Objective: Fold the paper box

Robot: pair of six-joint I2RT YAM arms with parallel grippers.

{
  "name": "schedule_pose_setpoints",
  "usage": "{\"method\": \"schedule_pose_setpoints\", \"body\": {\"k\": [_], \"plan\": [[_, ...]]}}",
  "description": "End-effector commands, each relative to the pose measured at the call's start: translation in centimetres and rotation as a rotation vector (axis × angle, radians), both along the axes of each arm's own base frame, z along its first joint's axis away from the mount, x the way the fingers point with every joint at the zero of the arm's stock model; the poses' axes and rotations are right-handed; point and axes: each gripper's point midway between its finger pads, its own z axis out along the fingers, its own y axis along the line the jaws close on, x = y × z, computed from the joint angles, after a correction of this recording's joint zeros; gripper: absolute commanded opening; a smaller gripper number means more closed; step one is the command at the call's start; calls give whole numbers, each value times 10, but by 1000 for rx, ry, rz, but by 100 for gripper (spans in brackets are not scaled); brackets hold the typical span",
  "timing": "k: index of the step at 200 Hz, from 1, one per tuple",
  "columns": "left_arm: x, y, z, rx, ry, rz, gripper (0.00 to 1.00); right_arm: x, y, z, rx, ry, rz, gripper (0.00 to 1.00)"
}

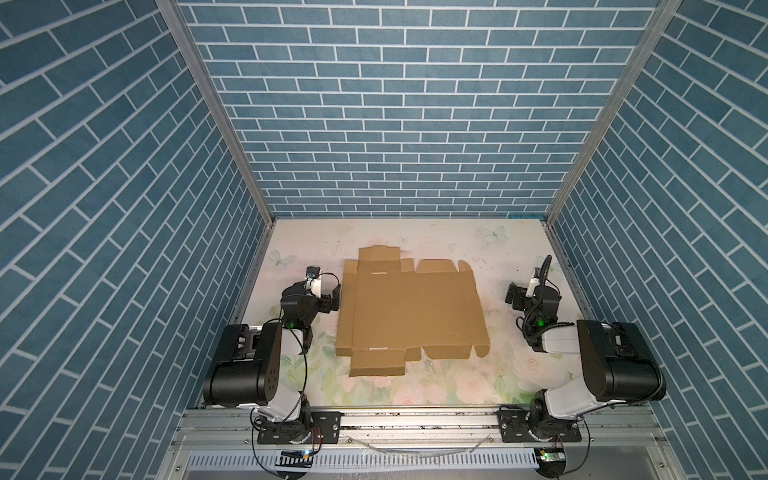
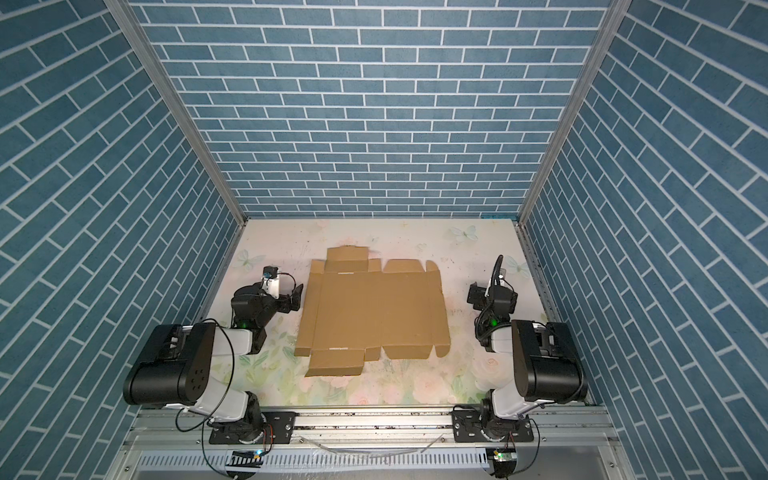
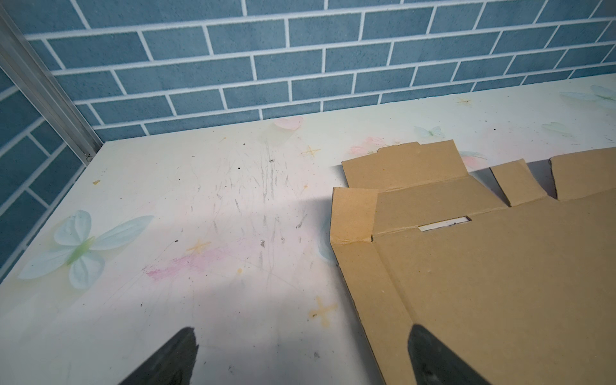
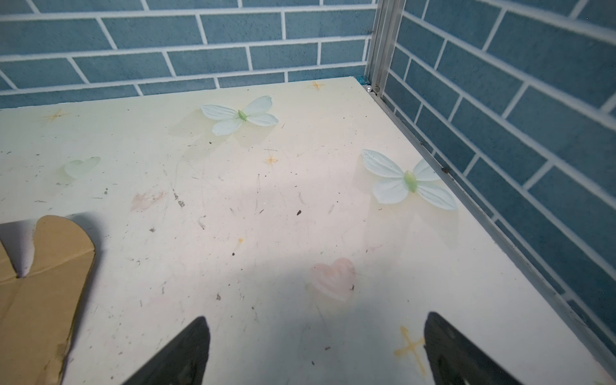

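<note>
Nearest, the left end effector is hanging wide open and empty just beside the left edge of the paper box. The right end effector, equally open and empty, is hovering well apart from the rounded tabs on the box's right. The box is lying flat and unfolded mid-counter, so folding is probably only beginning. In my judgement the left arm should be slipping a finger under the narrow side strip and bending it along its crease. Meanwhile the right should be pinning the main panel, since so light a sheet would be sliding easily. The counter is showing a pale floral print, scuffed and speckled. Beyond it, blue brick-pattern walls are enclosing three sides.
</note>
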Motion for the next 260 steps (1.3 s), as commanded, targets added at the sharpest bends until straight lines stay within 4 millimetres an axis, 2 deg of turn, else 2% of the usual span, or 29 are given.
{"method": "schedule_pose_setpoints", "body": {"k": [1,76,108,123,150,166,179,213,236,250,260], "plan": [[5,-2,7,8,-29,-14,100,10,1,10,-40,-29,24,99],[6,-2,7,5,-27,-12,100,10,1,11,-38,-31,25,99],[10,24,5,6,-5,149,100,8,-6,11,-34,-36,-15,99],[10,25,5,5,-7,154,100,6,-15,13,-33,-47,-72,99],[10,25,5,7,-4,157,100,6,-16,13,-35,-48,-74,99],[7,26,11,11,-30,167,100,4,-14,18,-43,-48,-66,99],[1,27,21,39,-52,198,100,3,-13,29,-58,-40,-68,99],[-18,36,61,120,-104,363,100,-5,-12,43,-86,37,-146,99],[-37,60,81,1,-80,598,100,-16,-11,61,-96,114,-227,99],[-50,69,88,-111,24,714,100,-26,-12,74,-6,172,-294,99],[-56,67,91,-136,115,726,100,-28,-9,84,74,183,-314,99]]}}
